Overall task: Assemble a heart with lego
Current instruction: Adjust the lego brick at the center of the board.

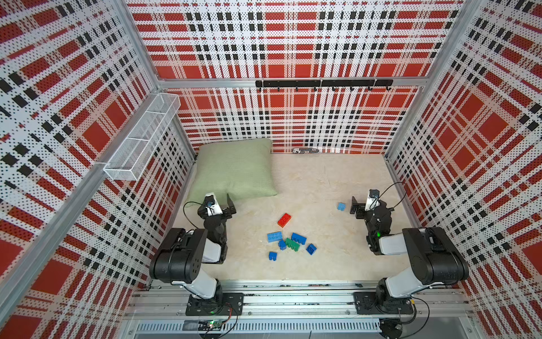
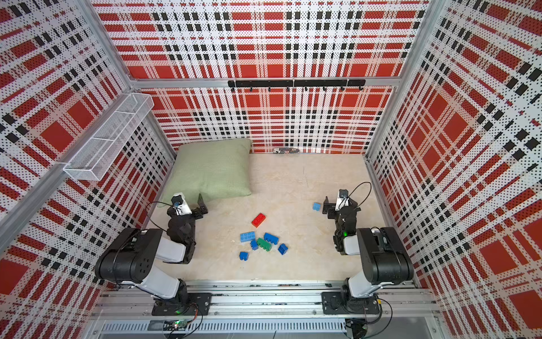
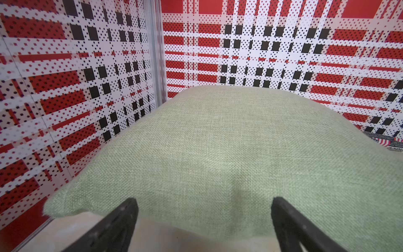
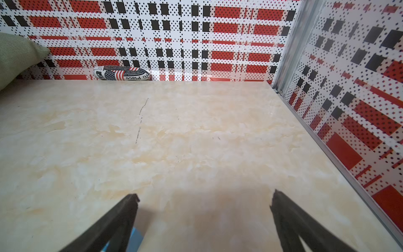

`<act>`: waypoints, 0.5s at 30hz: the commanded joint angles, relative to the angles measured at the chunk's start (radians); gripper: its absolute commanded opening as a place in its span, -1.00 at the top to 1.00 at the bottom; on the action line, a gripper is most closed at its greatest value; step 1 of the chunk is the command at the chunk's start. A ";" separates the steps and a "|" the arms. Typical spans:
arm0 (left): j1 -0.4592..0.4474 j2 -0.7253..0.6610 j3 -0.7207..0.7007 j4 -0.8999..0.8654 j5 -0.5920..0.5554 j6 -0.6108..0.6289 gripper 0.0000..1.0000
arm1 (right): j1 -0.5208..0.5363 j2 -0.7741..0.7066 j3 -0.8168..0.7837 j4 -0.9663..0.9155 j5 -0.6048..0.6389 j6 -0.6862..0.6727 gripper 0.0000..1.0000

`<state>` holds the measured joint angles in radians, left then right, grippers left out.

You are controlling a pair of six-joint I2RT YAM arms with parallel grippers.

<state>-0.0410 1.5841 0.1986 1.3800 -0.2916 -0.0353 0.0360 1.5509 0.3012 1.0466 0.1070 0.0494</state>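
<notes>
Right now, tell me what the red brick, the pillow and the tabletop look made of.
Red brick: likely hard plastic, smooth; moulded studs show.
Pillow: matte woven fabric; the weave is visible.
Tabletop: smooth marble-look surface, stone or laminate, cannot tell.

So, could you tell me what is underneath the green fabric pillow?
The green fabric pillow rests on the beige marbled tabletop; anything else beneath it is covered, so I cannot tell.

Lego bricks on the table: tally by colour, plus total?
Red brick: 1
Green brick: 1
Light blue bricks: 2
Dark blue bricks: 4
Total: 8
</notes>
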 commanded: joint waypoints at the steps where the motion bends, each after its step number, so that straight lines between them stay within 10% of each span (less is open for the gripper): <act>1: -0.004 -0.007 0.009 0.024 -0.004 0.009 -0.98 | -0.006 -0.005 0.013 0.016 -0.006 0.007 -0.99; 15: -0.012 -0.013 0.000 0.037 -0.024 0.011 -0.98 | -0.007 -0.010 0.011 0.027 -0.010 0.007 -0.99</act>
<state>-0.0414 1.5841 0.1986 1.3815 -0.2955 -0.0353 0.0360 1.5509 0.3012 1.0466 0.1066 0.0494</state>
